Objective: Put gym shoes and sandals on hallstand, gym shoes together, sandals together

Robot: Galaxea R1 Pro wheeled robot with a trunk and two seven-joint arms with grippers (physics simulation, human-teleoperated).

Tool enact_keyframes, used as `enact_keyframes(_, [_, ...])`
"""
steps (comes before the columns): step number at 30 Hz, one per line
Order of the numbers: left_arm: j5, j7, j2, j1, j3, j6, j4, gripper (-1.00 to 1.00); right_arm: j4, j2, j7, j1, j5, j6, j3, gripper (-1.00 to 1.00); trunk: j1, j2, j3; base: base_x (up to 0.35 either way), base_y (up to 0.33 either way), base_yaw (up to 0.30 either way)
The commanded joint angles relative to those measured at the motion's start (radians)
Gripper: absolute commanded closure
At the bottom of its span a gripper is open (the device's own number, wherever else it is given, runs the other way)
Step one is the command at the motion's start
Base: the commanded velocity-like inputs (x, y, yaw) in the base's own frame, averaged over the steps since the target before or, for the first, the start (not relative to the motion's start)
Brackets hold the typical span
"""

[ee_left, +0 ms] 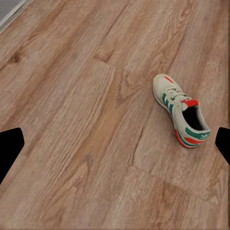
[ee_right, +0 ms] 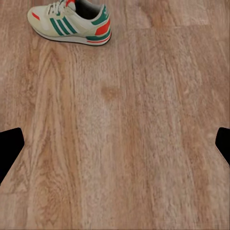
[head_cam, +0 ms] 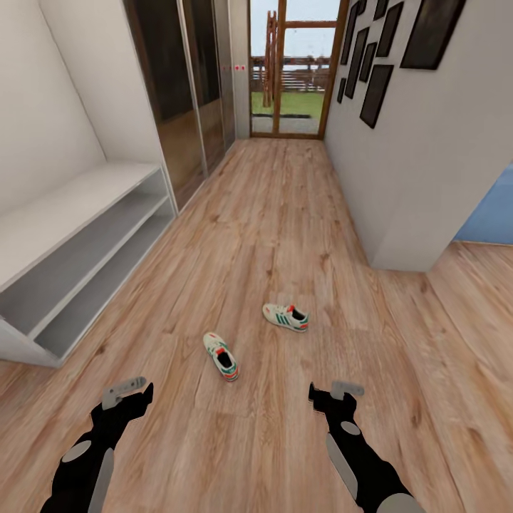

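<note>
We look down a corridor whose wood-plank floor point(head_cam: 285, 214) runs ahead to a glass door point(head_cam: 293, 68) with grass beyond it. Two gym shoes lie on the planks in front of us, apart from each other. The nearer gym shoe point(head_cam: 221, 355) sits a little left of centre, its toe pointing away from us and slightly left. The farther gym shoe point(head_cam: 286, 316) lies to its right and further off, turned sideways with its toe to the left. Both stand upright on their soles, cream with green stripes and red-orange heel patches.

The hallstand point(head_cam: 78, 249) stands against the left wall, its thick top and two open tiers bare, well apart from both shoes. Beyond it are dark sliding doors point(head_cam: 185, 92). Dark picture frames point(head_cam: 385, 50) hang on the right wall.

Our left hand point(head_cam: 128, 390) hovers low at the left, near the nearer shoe but not touching it; our right hand point(head_cam: 336, 393) hovers at the right, below the farther shoe. In the wrist views the fingertips sit at opposite edges, so both hands are spread wide and hold nothing. The left wrist view shows one shoe point(ee_left: 181, 111) ahead; the right wrist view shows the other point(ee_right: 72, 23) further out.
</note>
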Motion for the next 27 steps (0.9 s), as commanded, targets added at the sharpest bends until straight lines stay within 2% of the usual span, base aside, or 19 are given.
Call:
enact_keyframes(1, [0.0,0.0,0.0,0.0,0.0,0.0,0.0,-1.0,0.0,0.0,0.0,0.0,0.0,0.0,0.0,-1.0,0.0,0.0,0.0,0.324,-0.132,0.0])
enact_keyframes(27, [0.0,0.0,0.0,0.0,0.0,0.0,0.0,-1.0,-0.001,0.0,0.0,0.0,0.0,0.0,0.0,-1.0,0.0,0.0,0.0,0.32,-0.139,0.0])
